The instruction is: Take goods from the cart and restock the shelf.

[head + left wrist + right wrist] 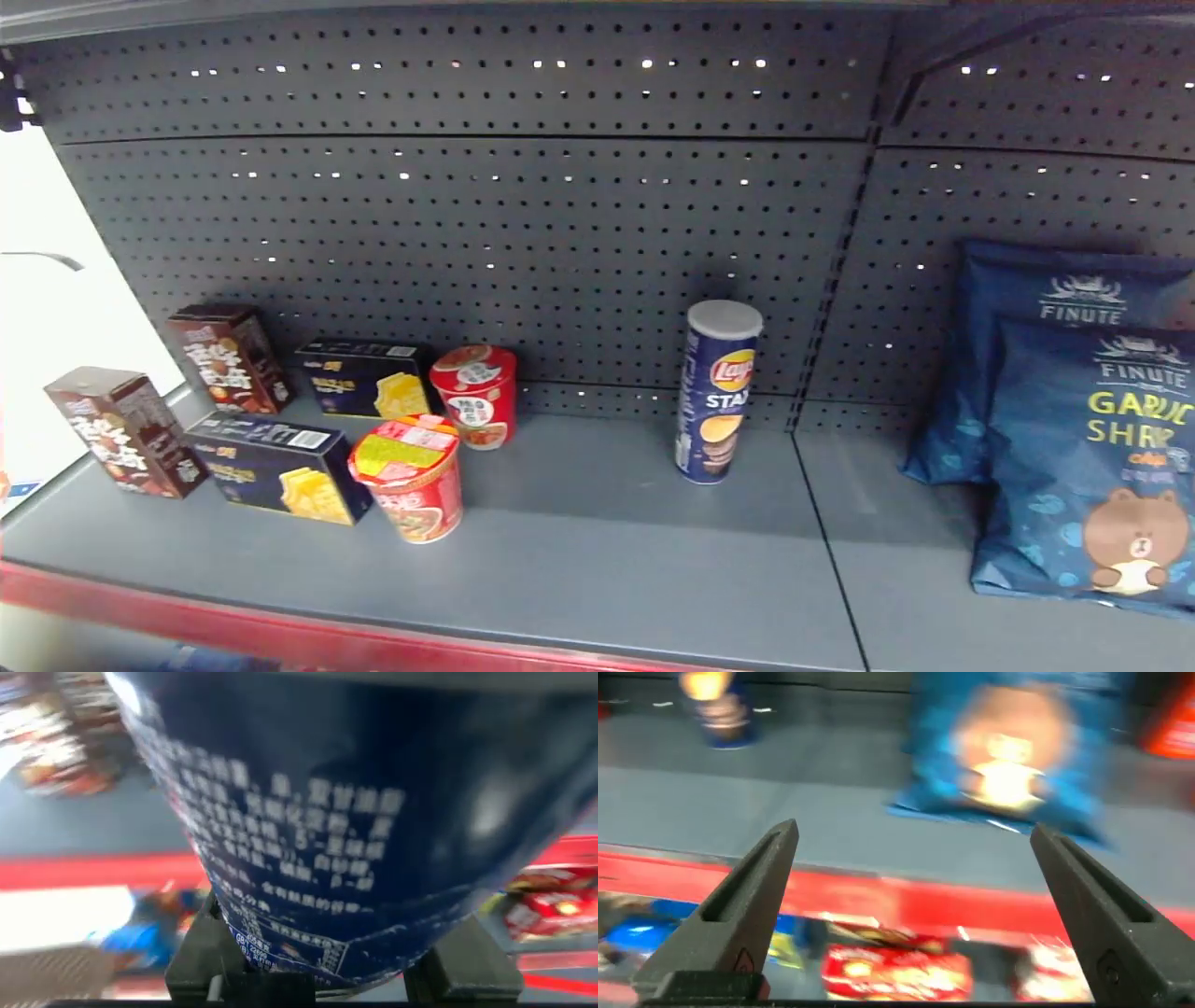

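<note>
Evidently the left hand (341, 969) clamps a dark blue can (355, 812), likely bound for shelving; the right hand (915, 836) gapes empty before the shelf (597, 560), where a similar can (717, 392) stands upright farther back.

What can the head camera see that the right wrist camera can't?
Only the head view: two brown cardboard boxes, two dark blue cardboard boxes and two red paper noodle cups.

Only the right wrist view: the right tool, open, and red plastic packets below the shelf edge.

Both: the tall blue cardboard chip tube, the blue plastic snack bag with a bear, the grey metal shelf and its red front edge.
</note>
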